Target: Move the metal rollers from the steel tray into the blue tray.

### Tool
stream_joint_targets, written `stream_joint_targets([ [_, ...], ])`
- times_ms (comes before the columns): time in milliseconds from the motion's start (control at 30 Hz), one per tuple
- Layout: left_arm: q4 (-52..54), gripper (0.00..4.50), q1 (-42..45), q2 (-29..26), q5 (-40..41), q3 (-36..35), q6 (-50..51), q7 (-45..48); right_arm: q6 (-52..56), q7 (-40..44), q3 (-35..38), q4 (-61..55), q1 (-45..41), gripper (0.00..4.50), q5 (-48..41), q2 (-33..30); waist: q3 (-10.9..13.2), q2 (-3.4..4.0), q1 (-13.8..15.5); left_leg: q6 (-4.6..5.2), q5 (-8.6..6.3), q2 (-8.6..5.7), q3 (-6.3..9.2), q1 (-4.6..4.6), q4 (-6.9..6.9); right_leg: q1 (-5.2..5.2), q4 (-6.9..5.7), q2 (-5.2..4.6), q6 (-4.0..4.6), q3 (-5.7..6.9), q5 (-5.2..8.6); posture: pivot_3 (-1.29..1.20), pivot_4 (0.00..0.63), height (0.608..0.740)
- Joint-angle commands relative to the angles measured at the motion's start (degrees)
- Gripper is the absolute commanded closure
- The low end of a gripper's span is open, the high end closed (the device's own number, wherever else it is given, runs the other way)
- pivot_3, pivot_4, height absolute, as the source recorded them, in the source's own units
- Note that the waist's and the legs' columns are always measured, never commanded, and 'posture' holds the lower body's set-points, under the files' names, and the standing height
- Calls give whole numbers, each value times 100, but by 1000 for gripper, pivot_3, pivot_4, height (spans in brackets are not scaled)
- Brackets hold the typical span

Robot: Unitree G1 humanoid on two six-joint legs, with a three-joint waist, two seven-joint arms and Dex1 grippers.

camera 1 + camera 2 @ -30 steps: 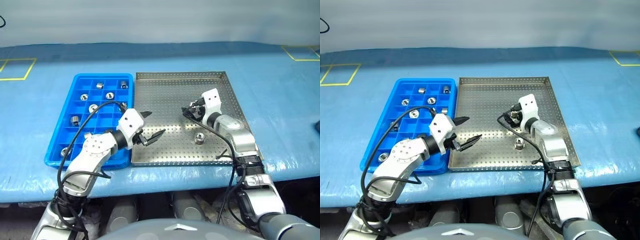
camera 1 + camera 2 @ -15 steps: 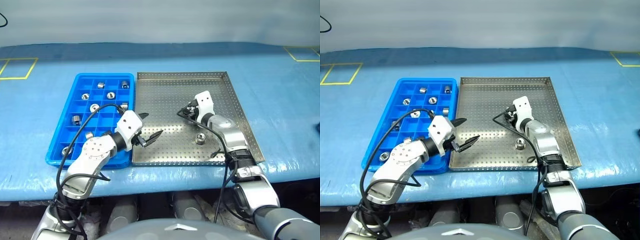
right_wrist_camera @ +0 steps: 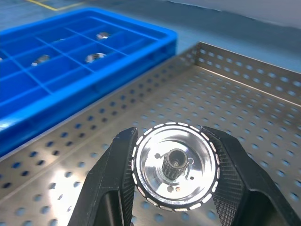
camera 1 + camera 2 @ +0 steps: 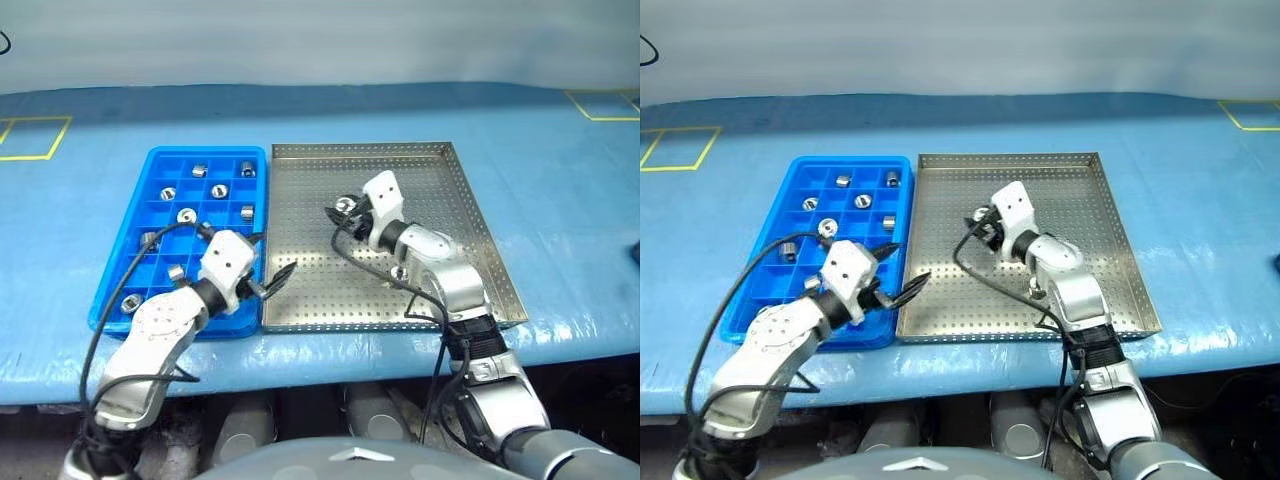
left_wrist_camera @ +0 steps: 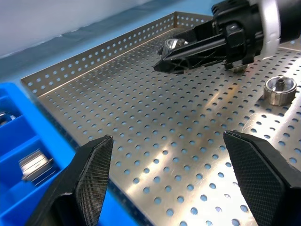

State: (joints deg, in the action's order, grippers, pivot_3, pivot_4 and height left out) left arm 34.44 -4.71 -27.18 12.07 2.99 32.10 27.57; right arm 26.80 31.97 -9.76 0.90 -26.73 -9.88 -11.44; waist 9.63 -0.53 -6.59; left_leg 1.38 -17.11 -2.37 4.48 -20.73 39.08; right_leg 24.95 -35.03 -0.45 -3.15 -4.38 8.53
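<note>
My right gripper (image 3: pixel 171 141) is shut on a metal roller (image 3: pixel 175 169), a shiny silver cylinder with a centre hole. It holds the roller above the middle of the steel tray (image 4: pixel 450 200), left of centre (image 4: pixel 343 207). A second roller (image 5: pixel 279 90) lies on the tray floor near my right forearm. The blue tray (image 4: pixel 160 165) sits against the steel tray's left side, and several rollers (image 4: pixel 186 215) rest in its compartments. My left gripper (image 4: pixel 902 268) is open and holds nothing. It hovers over the seam between the two trays near their front edges.
Both trays rest on a table covered in blue cloth (image 4: pixel 560 180). Yellow tape squares mark the far left (image 4: pixel 35 138) and far right (image 4: pixel 605 105). The table's front edge (image 4: pixel 330 350) runs just below the trays. Black cables loop off both wrists.
My right gripper closed on a roller, lifted it and carried it left across the steel tray. My left gripper drew back to the left, to the blue tray's edge, still open.
</note>
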Motion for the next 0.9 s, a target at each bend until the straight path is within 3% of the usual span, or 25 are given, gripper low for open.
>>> stream_joint_targets([
  [33, 473, 383, -272, -111, 26, -476, 32, -119, -48, 226, -291, -183, -383, 2496, -71, 206, 1, 0, 43, 0, 0, -1, 0, 0, 1, 0, 0, 0, -1, 1, 1, -34, 150, 740],
  [467, 1168, 383, -1103, 109, -58, -782, 165, -631, -858, 1036, -1176, 2009, -1593, 2496, 215, 1373, 2, 2, 422, -16, 3, -2, 24, -11, -17, 16, 0, -5, 27, 28, 9, 111, 150, 740],
  [900, 1812, 383, -1973, 284, -86, -1577, 206, -1011, -1698, 1258, -966, 3762, -2346, 2496, 427, 1953, 1, 0, 720, -75, 36, -2, 60, -12, -90, 49, -16, 1, 67, 59, 32, 232, 150, 740],
])
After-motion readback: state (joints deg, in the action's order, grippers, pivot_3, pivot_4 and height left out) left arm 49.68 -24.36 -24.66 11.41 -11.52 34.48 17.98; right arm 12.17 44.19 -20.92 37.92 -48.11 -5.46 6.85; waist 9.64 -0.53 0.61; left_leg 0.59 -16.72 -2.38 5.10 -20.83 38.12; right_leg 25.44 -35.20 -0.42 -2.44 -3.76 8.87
